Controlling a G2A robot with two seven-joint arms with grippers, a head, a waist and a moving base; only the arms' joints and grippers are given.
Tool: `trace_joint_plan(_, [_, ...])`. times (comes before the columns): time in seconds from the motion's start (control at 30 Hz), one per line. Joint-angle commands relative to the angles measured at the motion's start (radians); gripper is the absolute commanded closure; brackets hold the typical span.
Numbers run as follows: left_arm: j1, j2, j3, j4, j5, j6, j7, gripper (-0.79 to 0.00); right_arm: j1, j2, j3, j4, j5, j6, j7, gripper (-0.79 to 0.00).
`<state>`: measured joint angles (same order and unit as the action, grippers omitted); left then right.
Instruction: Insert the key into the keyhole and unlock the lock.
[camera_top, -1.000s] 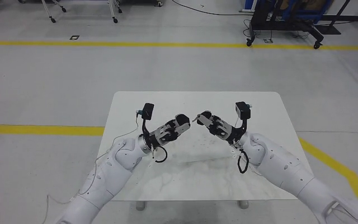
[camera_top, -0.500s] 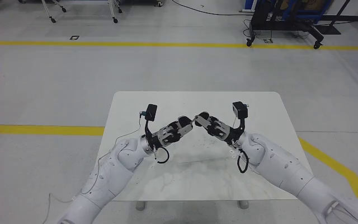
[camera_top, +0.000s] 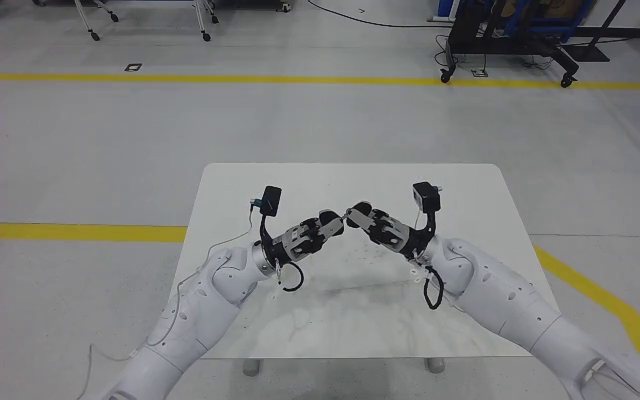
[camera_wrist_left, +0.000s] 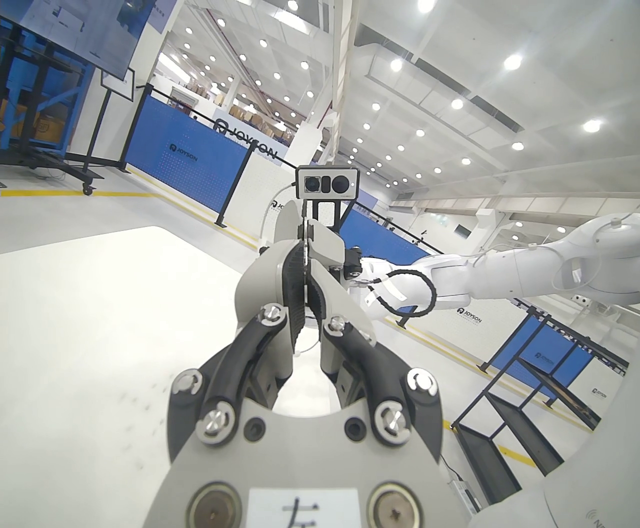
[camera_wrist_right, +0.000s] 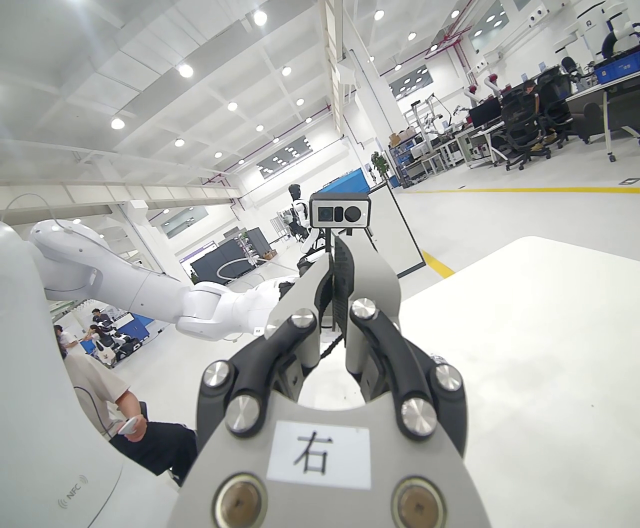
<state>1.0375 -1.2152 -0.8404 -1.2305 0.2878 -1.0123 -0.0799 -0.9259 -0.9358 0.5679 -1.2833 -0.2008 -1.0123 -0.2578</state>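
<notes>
A: Left gripper (camera_top: 338, 221): fingers (camera_wrist_left: 267, 285) pressed together, pads all but meeting. Right gripper (camera_top: 353, 213): same, fingers (camera_wrist_right: 372, 280) clamped tight. The two tips touch, or nearly so, above the middle of the table (camera_top: 450, 190). One comes in from the near left, the other from the near right.

B: Key and lock?

A: Too small to tell apart. I judge one small thing sits where the tips meet. Which of the two it is, cannot tell.

B: Step in hand?

A: A hand-over from right to left, by my reading. To do it well: make the left grip firm first, open the right slowly, no side load. Draw the right away only once it is clear, with the left gripper holding the thing steady.

B: Obstructions?

A: The finger bodies crowd each other at the meeting point, so there is little room to twist. A black cable loop (camera_top: 288, 277) hangs at the left wrist, near side. Yellow floor line (camera_top: 300, 78) and black trolley (camera_top: 520, 45) lie far off, well apart from the work.
</notes>
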Motion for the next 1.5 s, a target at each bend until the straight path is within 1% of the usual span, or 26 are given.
trace_joint_plan(0.0, [0.000,0.000,-0.002,0.000,0.001,0.000,0.002,0.000,0.001,0.001,0.004,-0.001,-0.005,0.000,0.007,-0.785])
trace_joint_plan(0.23, [0.012,0.009,-0.022,-0.016,-0.014,0.000,0.010,0.000,0.001,0.002,0.004,-0.001,-0.008,0.000,0.010,-0.785])
trace_joint_plan(0.43, [0.018,0.020,-0.038,-0.019,-0.029,0.000,-0.017,0.000,0.001,0.002,0.007,0.001,-0.011,0.009,0.013,-0.785])
trace_joint_plan(0.47, [0.016,0.022,-0.043,-0.013,-0.014,0.000,-0.028,0.000,0.004,0.005,0.022,0.007,-0.039,0.042,0.027,-0.785])
trace_joint_plan(0.5, [0.015,0.023,-0.046,-0.011,-0.001,0.000,-0.033,0.000,0.002,0.008,0.038,0.002,-0.069,0.051,0.039,-0.785])
trace_joint_plan(0.57, [0.014,0.025,-0.051,-0.005,0.031,0.000,-0.046,0.000,0.001,0.022,0.075,-0.002,-0.155,0.037,0.078,-0.785])
trace_joint_plan(0.63, [0.010,0.025,-0.052,-0.003,0.075,0.016,-0.063,0.000,-0.005,0.040,0.119,-0.011,-0.259,0.048,0.121,-0.785])
trace_joint_plan(0.73, [0.005,0.023,-0.044,-0.006,0.119,0.048,-0.096,0.000,-0.040,0.064,0.179,-0.056,-0.337,0.047,0.150,-0.785])
trace_joint_plan(0.77, [0.003,0.022,-0.042,-0.007,0.132,0.060,-0.107,0.000,-0.052,0.072,0.197,-0.070,-0.350,0.040,0.159,-0.767])
trace_joint_plan(0.8, [0.000,0.021,-0.038,-0.009,0.147,0.073,-0.119,0.000,-0.063,0.078,0.212,-0.082,-0.360,0.036,0.176,-0.671])
trace_joint_plan(0.83, [-0.001,0.020,-0.033,-0.011,0.158,0.082,-0.130,0.000,-0.073,0.084,0.224,-0.095,-0.366,0.034,0.194,-0.539])
trace_joint_plan(0.87, [-0.002,0.019,-0.030,-0.014,0.165,0.087,-0.134,0.000,-0.082,0.088,0.234,-0.107,-0.369,0.035,0.216,-0.431])
trace_joint_plan(0.9, [-0.003,0.018,-0.027,-0.015,0.175,0.093,-0.140,0.000,-0.089,0.092,0.240,-0.117,-0.373,0.039,0.243,-0.388])
trace_joint_plan(1.07, [-0.010,0.014,-0.019,-0.018,0.216,0.115,-0.156,0.000,-0.106,0.096,0.249,-0.151,-0.346,0.055,0.338,-0.379])
trace_joint_plan(1.2, [-0.011,0.013,-0.018,-0.017,0.229,0.107,-0.157,0.000,-0.105,0.092,0.246,-0.150,-0.322,0.079,0.392,-0.369])
trace_joint_plan(1.47, [-0.018,0.008,-0.009,-0.011,0.239,0.102,-0.176,0.000,-0.106,0.085,0.263,-0.140,-0.293,0.095,0.437,-0.274])
